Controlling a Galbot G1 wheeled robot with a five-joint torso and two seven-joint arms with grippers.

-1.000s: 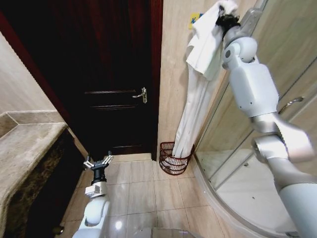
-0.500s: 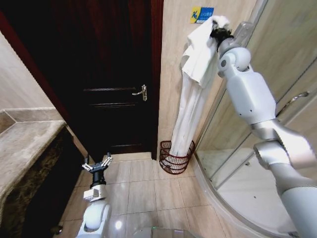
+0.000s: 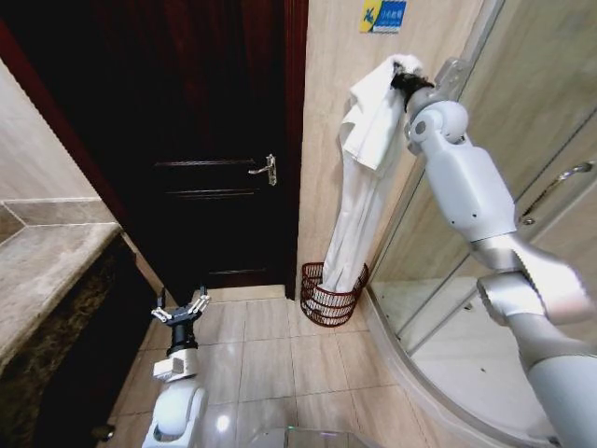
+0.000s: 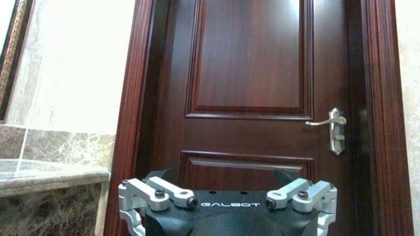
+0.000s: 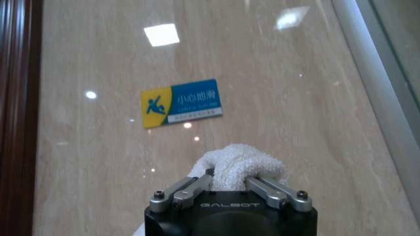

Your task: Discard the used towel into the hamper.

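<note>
Your right gripper (image 3: 403, 77) is raised high by the wall, clamped on the towel (image 3: 362, 187) — its lower end hangs down into the hamper (image 3: 331, 301) on the floor tiles beside the door (image 3: 219, 140). Your left gripper (image 3: 180, 310) waits low, fingers spread wide and holding nothing.

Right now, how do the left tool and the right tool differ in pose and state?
The right tool is raised high beside the wall, above the hamper; the left tool sits low over the floor tiles, facing the door. The right tool is shut on the towel, whose lower end hangs into the hamper; the left tool is open and holds nothing. Both carry the same metal fingers on a black body.
</note>
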